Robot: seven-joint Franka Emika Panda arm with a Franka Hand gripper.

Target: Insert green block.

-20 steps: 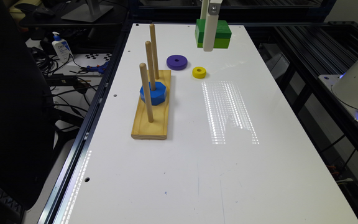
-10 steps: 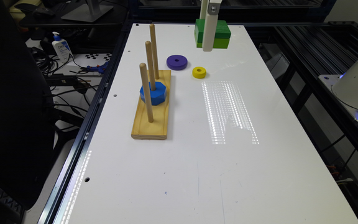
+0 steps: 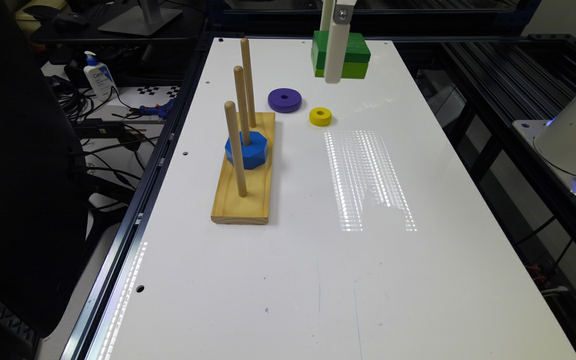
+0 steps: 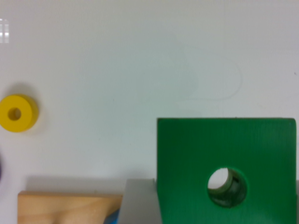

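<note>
The jaws are closed on the green block. In the exterior view the arm's end shows as a white upright part (image 3: 334, 52) standing directly in front of the chunky square green block (image 3: 350, 56), dark green on top over a lime-green lower layer. The block is held high above the white counter (image 3: 368, 280). Well apart from it, toward the exterior view's left, a pale wooden base board (image 3: 245, 195) carries three upright wooden pegs; a blue octagonal block (image 3: 250, 150) already sits on the middle peg (image 3: 240, 100). A flat purple ring (image 3: 284, 99) and a small yellow ring (image 3: 320, 116) lie loose on the counter between the board and the green block.

In the wrist view the green block's dark top (image 4: 196, 158) and round centre hole sit close under the camera, a grey finger piece (image 4: 140, 205) alongside, which suggests a grip. The yellow ring (image 4: 17, 113) and the board's edge (image 4: 65, 207) also appear.

By my reading the pickup is probably done; carrying over, aligning hole to peg and lowering all remain.
</note>
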